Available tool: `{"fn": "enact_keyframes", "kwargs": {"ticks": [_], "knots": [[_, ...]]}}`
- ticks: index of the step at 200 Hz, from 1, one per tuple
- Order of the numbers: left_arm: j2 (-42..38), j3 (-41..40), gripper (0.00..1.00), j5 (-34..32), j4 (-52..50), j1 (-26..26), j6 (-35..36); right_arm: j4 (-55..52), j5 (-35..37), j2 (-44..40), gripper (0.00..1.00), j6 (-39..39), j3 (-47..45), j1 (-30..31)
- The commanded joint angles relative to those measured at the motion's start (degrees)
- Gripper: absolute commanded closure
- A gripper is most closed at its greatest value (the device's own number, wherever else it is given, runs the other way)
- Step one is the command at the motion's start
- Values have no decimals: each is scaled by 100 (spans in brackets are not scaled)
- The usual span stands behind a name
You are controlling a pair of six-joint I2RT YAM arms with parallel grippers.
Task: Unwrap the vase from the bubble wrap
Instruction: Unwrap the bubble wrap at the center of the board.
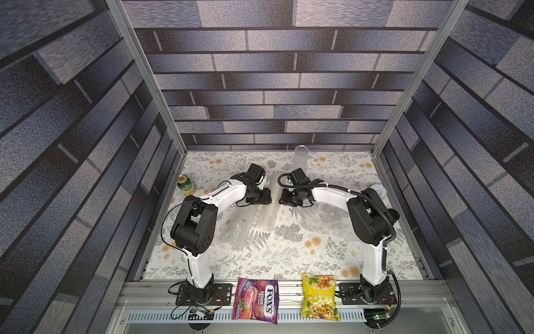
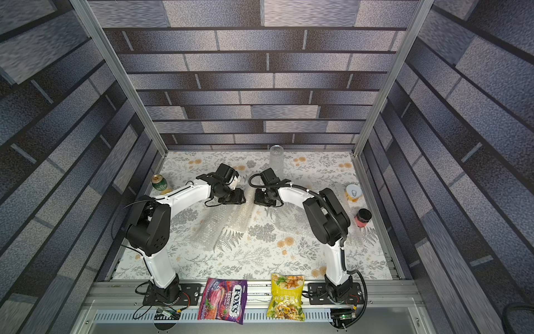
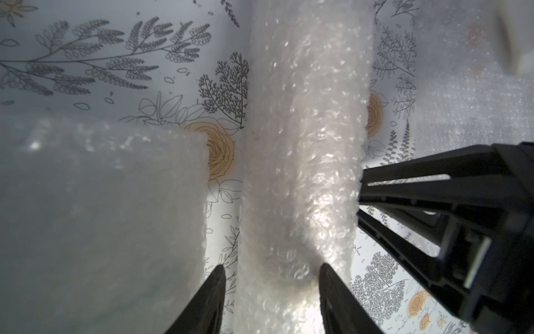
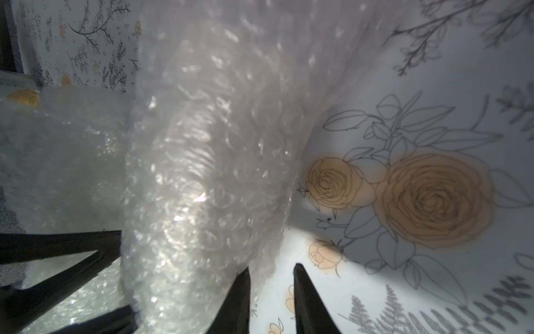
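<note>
While both arms crowd the middle of the floral-printed worktop (image 1: 289,254), the translucent whitish roll of bubble wrap (image 1: 267,215) lies there between them, running front to back.

Left gripper (image 3: 271,266): jaws straddle the roll. One finger dents the wrap and the other sits at its edge. Cannot tell whether this is a real clamp.

Right gripper (image 4: 271,266): jaws stand narrowly apart at the roll's flank, with a thin fringe of wrap at them. Cannot tell whether the fringe is nipped or merely brushing.

Contents of the roll cannot be made out through the layers. A tall clear cylinder (image 1: 300,159) stands bare and upright at the back, just behind the right wrist.

Risks, as judged:
- If the right jaws catch only that fringe, a pull may slip off or tear bubbles instead of peeling a layer.
- If the left hold is loose, the whole roll turns or drags with the pull and nothing unwinds.
- Anything hard inside could slide out of an open end once the roll lifts or tilts.
- The grippers are very near each other, so they may knock together.
- A backward swing of the right wrist could topple the clear cylinder.
- A second, looser bubble-wrap roll (image 1: 239,228) lies just beside the first and could snag.
</note>
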Motion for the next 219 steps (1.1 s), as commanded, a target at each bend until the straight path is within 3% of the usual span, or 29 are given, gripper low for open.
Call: {"fn": "enact_keyframes", "kwargs": {"ticks": [1, 124, 195, 219], "knots": [[96, -40, 47, -63, -28, 53, 126, -165, 53, 211, 72, -84, 137, 55], [104, -61, 47, 21, -4, 115, 135, 165, 43, 309, 80, -60, 208, 142], [-36, 4, 46, 124, -176, 33, 122, 277, 321, -152, 100, -92, -99, 151], [-162, 104, 44, 135, -335, -114, 134, 90, 489, -326, 100, -230, -203, 155]]}}
